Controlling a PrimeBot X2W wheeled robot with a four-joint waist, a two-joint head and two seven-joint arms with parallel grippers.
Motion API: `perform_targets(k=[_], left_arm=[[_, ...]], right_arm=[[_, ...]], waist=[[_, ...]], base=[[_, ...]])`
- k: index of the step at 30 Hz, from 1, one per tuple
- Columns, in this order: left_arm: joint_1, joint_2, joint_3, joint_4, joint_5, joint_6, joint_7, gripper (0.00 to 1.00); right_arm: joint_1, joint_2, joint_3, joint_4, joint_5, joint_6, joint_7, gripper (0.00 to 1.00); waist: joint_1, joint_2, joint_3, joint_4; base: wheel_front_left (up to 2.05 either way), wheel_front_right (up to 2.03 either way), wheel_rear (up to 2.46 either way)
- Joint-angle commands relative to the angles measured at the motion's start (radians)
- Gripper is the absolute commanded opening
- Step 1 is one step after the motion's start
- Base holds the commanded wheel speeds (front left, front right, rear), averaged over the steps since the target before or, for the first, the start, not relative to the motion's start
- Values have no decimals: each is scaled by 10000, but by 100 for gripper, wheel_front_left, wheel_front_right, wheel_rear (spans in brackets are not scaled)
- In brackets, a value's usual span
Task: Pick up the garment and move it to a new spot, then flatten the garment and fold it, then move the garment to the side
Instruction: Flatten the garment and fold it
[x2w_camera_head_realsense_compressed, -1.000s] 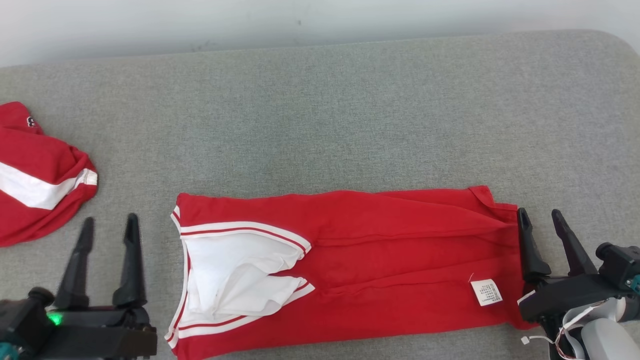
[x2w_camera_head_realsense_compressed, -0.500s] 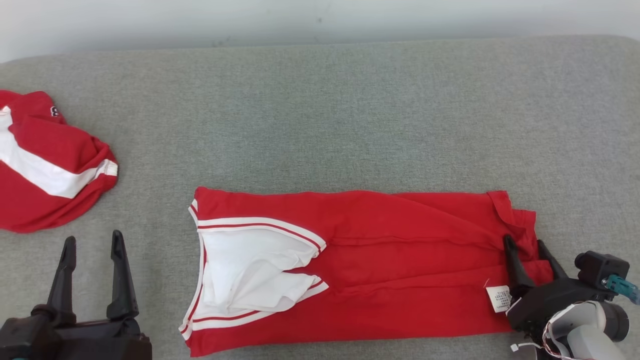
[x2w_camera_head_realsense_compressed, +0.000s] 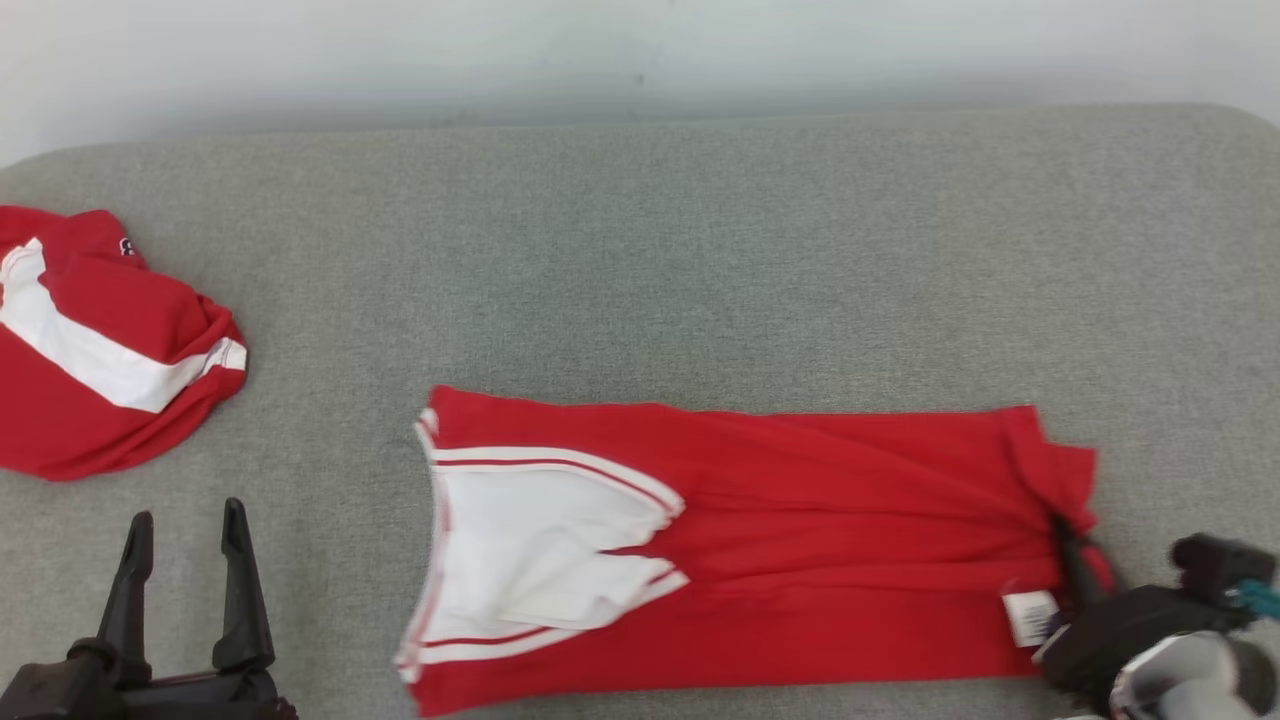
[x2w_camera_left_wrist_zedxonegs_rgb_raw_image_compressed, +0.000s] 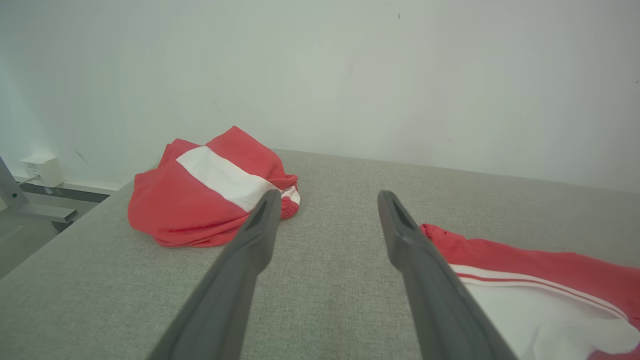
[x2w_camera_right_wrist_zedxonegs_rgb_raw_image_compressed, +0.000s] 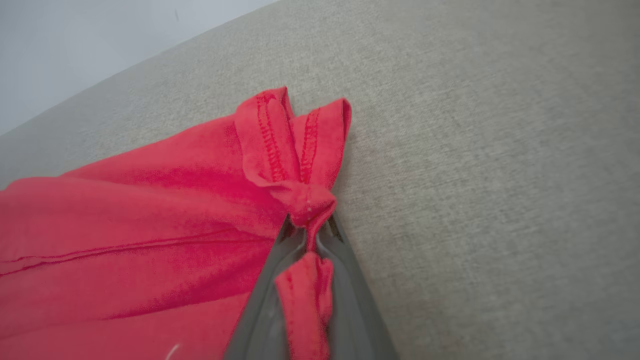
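Note:
The red garment (x2w_camera_head_realsense_compressed: 800, 540) with a white-trimmed neck opening lies folded in a long strip across the grey surface (x2w_camera_head_realsense_compressed: 640, 260); its left end also shows in the left wrist view as the red garment (x2w_camera_left_wrist_zedxonegs_rgb_raw_image_compressed: 540, 270). My right gripper (x2w_camera_head_realsense_compressed: 1075, 555) sits at the strip's right end, shut on the bunched hem of the garment (x2w_camera_right_wrist_zedxonegs_rgb_raw_image_compressed: 300, 200), with red cloth pinched between its fingers (x2w_camera_right_wrist_zedxonegs_rgb_raw_image_compressed: 350, 300). A white care label (x2w_camera_head_realsense_compressed: 1030, 617) lies just beside it. My left gripper (x2w_camera_head_realsense_compressed: 180, 525) stands open at the lower left, off the garment, its fingers (x2w_camera_left_wrist_zedxonegs_rgb_raw_image_compressed: 250, 250) apart over bare surface.
A second red and white garment (x2w_camera_head_realsense_compressed: 90, 350) lies crumpled at the far left, also visible as a heap (x2w_camera_left_wrist_zedxonegs_rgb_raw_image_compressed: 210, 190) ahead of my left fingers. A pale wall (x2w_camera_head_realsense_compressed: 640, 50) runs behind the surface. Bare grey surface stretches beyond the strip.
My right gripper moved onto the garment's right end and shut on the hem, bunching it. The head camera shifted, so the whole scene slid right and down. The left gripper stayed open.

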Motion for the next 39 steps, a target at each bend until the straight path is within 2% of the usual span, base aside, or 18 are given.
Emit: perform_targets(k=[1,9,14,23,29,34,39], left_arm=[[140,-18,63,37,103,-38,-4,100],[205,-33,124,191,229,-93,-4,100],[359,-34,167,221,185,-115,-5,100],[552,-34,135,263,121,-89,-5,100],[478,-32,-49,386,61,-64,-5,100],[386,-34,-145,479,39,-59,-5,100],[290,-34,-260,582,34,-62,-5,100]], right_arm=[[-78,-323,-140,64,28,-34,-66,0],[-286,-1724,-809,265,-114,-33,192,0],[-230,-1994,-1049,-55,-201,-33,390,0],[20,-966,-401,-1952,-374,-31,878,0],[139,148,785,-3527,-514,-31,1527,0],[59,897,1567,-3988,-573,-31,1750,0],[-138,1302,2103,-4021,-613,-31,1834,0]], waist=[[0,0,-79,-78],[0,0,-290,-175],[0,0,-479,-214],[0,0,-712,-220],[0,0,-782,45],[0,0,-726,303],[0,0,-670,510]], base=[[0,0,0],[0,0,0],[0,0,0],[0,0,0],[0,0,0],[0,0,0],[0,0,0]])
